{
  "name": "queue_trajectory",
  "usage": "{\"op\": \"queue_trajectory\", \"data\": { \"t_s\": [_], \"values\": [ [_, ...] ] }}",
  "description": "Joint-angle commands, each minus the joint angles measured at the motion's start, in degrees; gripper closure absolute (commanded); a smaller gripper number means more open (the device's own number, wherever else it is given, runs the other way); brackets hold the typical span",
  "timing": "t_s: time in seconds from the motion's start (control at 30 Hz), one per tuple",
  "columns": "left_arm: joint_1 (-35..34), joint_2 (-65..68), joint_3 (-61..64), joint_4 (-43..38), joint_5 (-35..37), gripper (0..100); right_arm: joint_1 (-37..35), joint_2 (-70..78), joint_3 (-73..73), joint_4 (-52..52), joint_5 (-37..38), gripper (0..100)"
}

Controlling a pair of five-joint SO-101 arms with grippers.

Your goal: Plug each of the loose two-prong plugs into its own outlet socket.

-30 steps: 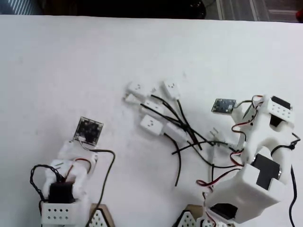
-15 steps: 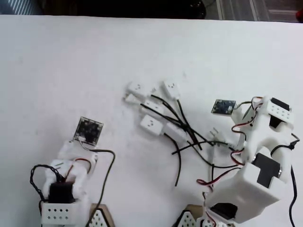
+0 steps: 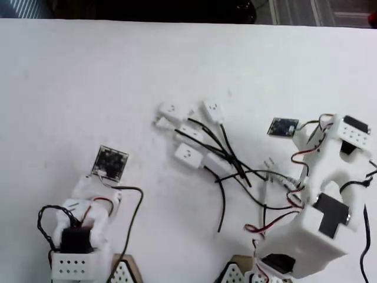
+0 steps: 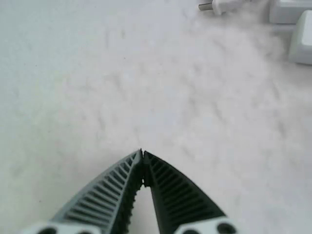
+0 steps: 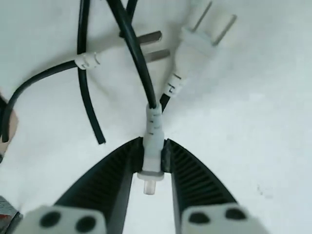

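Dragging its clamped plug point(image 5: 151, 168), right end effector point(image 5: 152, 144) now farther right.

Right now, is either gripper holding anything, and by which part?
The right gripper is shut on the white moulded end of a black cord, fingers pinching its sides below where the cord enters. The left gripper is shut, holding nothing.

Table point(image 3: 88, 71), outlet sockets point(image 3: 188, 154), plug point(image 5: 200, 39) and right arm point(image 3: 312, 236) white; cords point(image 5: 131, 44) black; prongs point(image 5: 148, 37) dull silver; left gripper point(image 4: 143, 155) grey, right gripper point(image 5: 152, 144) black, both ribbed.
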Motion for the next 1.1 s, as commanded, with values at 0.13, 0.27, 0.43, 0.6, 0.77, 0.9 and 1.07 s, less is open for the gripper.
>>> {"op": "queue_trajectory", "data": {
  "t_s": [0.13,0.27,0.43,0.6,0.77,0.9,1.07],
  "values": [
    [0.31,-0.4,-0.18,-0.88,-0.26,98,-0.84,-17.19,-5.98,13.05,-1.41,98.0],
    [0.4,-0.4,-0.18,-0.88,-0.26,98,-3.3,-25.27,-2.11,12.97,-8.35,98.1],
    [0.4,-0.4,-0.18,-0.88,-0.26,98,-10.24,-37.41,3.08,12.79,-19.78,98.1],
    [0.4,-0.4,-0.18,-0.88,-0.26,98,-19.74,-48.75,5.63,8.04,-41.58,97.7],
    [0.4,-0.4,-0.18,-0.88,-0.26,98,-30.2,-55.52,11.25,2.24,-61.98,94.3],
    [0.22,-0.4,-0.18,-0.88,-0.26,98,-37.76,-59.38,18.46,-5.41,-69.45,96.4],
    [0.13,-0.4,-0.18,-1.14,-0.26,98,-45.49,-65.98,29.54,-16.31,-80.44,98.1]
  ]
}}
